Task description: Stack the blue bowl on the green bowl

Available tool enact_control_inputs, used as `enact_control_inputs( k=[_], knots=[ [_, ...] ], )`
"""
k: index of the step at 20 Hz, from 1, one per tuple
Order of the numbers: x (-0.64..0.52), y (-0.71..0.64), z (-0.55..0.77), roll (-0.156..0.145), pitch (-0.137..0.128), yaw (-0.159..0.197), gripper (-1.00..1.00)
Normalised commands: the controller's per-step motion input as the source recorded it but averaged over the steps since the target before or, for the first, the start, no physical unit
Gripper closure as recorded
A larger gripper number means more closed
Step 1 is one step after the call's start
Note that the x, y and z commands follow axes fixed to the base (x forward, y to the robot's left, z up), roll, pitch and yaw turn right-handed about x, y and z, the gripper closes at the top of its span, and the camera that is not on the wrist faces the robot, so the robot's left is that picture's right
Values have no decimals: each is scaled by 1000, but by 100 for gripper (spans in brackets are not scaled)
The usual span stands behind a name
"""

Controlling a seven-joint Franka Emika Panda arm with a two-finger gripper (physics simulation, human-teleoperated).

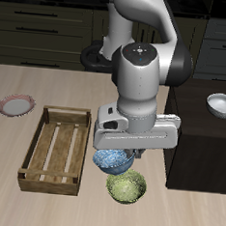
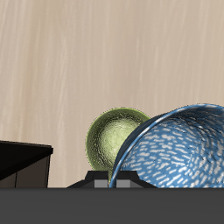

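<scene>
Gripper point(image 1: 124, 151) clenched on blue bowl point(image 1: 113, 161), round, glazed, white-speckled inside; held clear of the table, tilted in the wrist view point(image 2: 175, 149). Green bowl point(image 1: 127, 188) resting on the wood-grain table point(image 1: 49, 90) near its front edge, just beside and partly below the blue one; mottled pale interior point(image 2: 118, 138). Slatted wooden crate point(image 1: 57, 150) alongside. Pink-rimmed plate point(image 1: 17, 107) and plain white bowl point(image 1: 222, 105) well apart.
</scene>
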Motion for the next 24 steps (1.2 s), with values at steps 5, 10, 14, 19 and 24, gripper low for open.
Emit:
enact_control_inputs(
  k=[5,10,14,19,24],
  knots=[
    [28,127,-231,19,33,-3,100],
    [32,42,-268,5,34,-8,100],
    [41,-14,-313,-11,34,-6,100],
    [-5,-16,-314,-9,46,-6,100],
    [-60,32,-272,15,44,24,100]
  ],
)
